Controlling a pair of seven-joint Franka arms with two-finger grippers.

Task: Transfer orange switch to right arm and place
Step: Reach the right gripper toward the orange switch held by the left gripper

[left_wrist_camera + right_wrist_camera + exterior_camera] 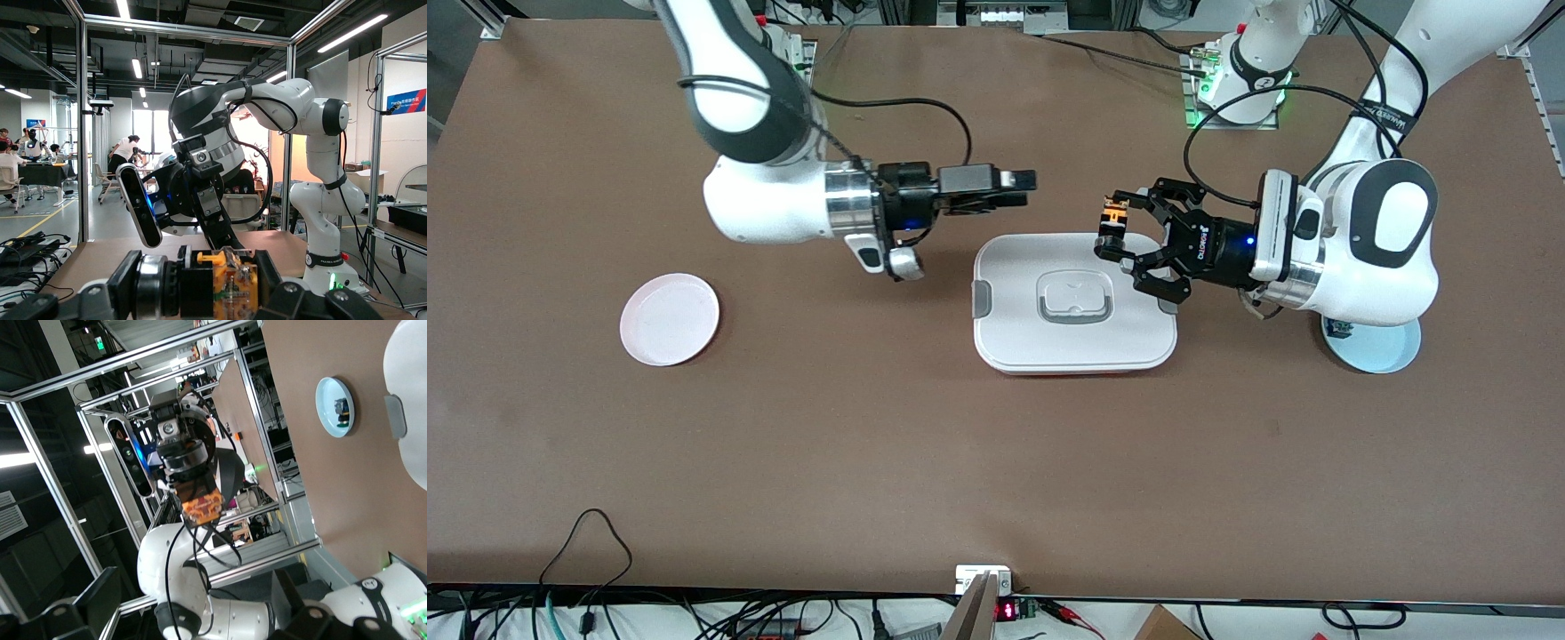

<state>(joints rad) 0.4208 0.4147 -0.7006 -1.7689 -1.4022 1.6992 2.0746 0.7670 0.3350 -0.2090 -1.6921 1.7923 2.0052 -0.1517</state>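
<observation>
A brown table (pixel 925 462) carried everything. A white lidded box (pixel 1074 304) lay near its middle, with grey clips at its ends and a grey handle on top. A pink plate (pixel 670 319) sat toward the right arm's end. A pale blue plate (pixel 1383 351) sat toward the left arm's end, partly hidden under that arm.

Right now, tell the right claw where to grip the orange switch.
Grip the free end of the orange switch, which juts from the left claw toward the right claw. Come level from the right arm's end, above the white lidded box, fingers clear of the left claw's.
</observation>
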